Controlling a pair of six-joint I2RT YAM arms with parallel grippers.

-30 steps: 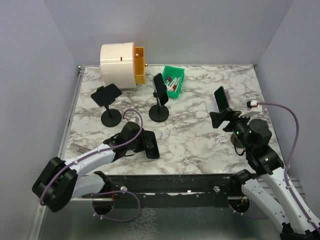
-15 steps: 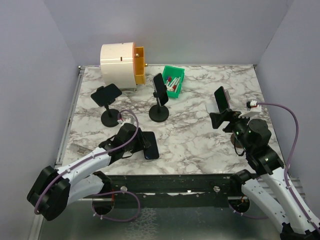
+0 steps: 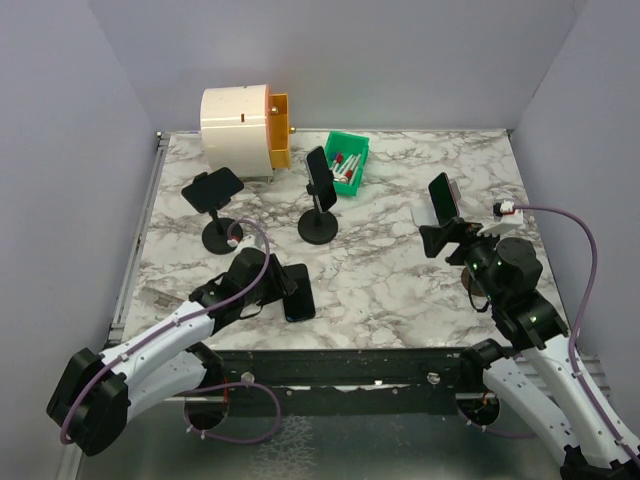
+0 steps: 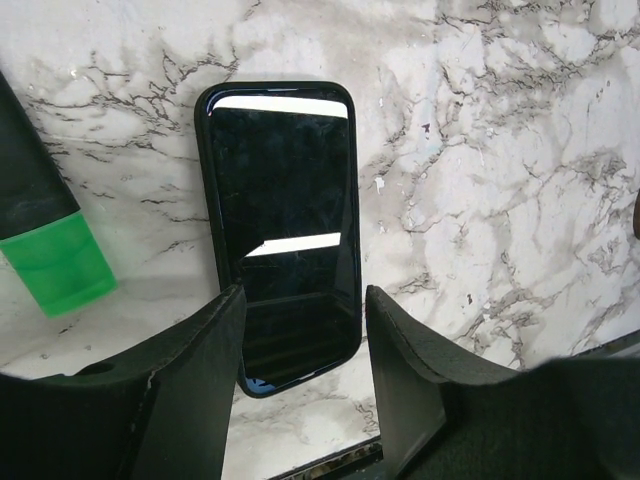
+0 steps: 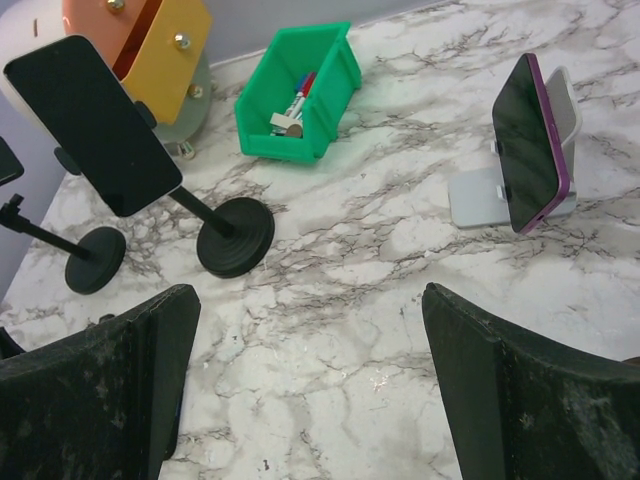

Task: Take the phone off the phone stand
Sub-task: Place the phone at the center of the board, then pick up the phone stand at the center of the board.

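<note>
Left wrist: straddling the phone (image 4: 285, 200), lying flat at seven o'clock on the counter (image 4: 500, 150), left gripper (image 4: 303, 300) jaws released; risking snagging and dragging it while rising. Right gripper (image 5: 308, 300) jaws gaping, empty.

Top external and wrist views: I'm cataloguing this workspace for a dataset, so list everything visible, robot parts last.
flat phone: 1, black, lying near front left
green-tipped object: 1, green and black, beside flat phone
left pole stand: 1, black, left of centre
middle pole stand: 1, black, centre, holding black phone
white stand: 1, white, right, holding purple-cased phone
bin: 1, green, back centre
drum: 1, white and orange, back left
table: 1, grey-veined marble, under everything
left end effector: 1, black, open above flat phone
right end effector: 1, black, open, front right
</note>
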